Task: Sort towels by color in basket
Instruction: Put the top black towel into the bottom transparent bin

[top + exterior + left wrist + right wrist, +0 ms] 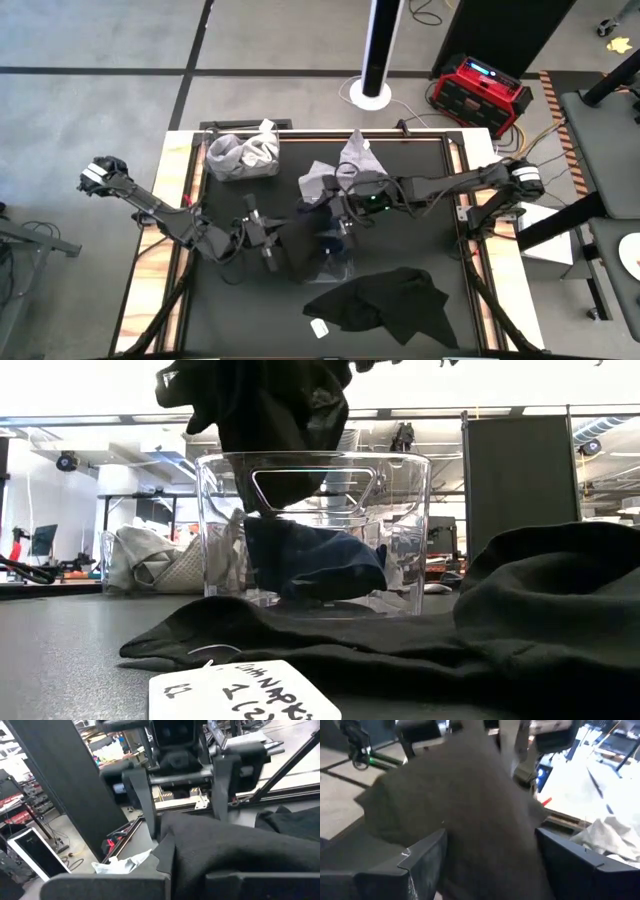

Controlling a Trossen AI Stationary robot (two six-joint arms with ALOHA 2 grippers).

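both grippers are pinching one black towel [297,245] between them over the clear basket [405,535]: left gripper [268,232], right gripper [345,222]. needs lowering fully inside, onto the navy towel [315,565], before letting go.

A limp black cloth [270,420] hangs bunched above the clear plastic basket [405,530], its lower end dipping inside the rim. A crumpled navy blue towel [315,565] lies on the basket's floor. A large black towel [385,305] sprawls flat and creased near the front edge of the dark table [230,310], with a white tag beside it. Light grey towels lie rumpled: one heap [243,155] at the back left corner, another [355,160] at the back edge's middle.
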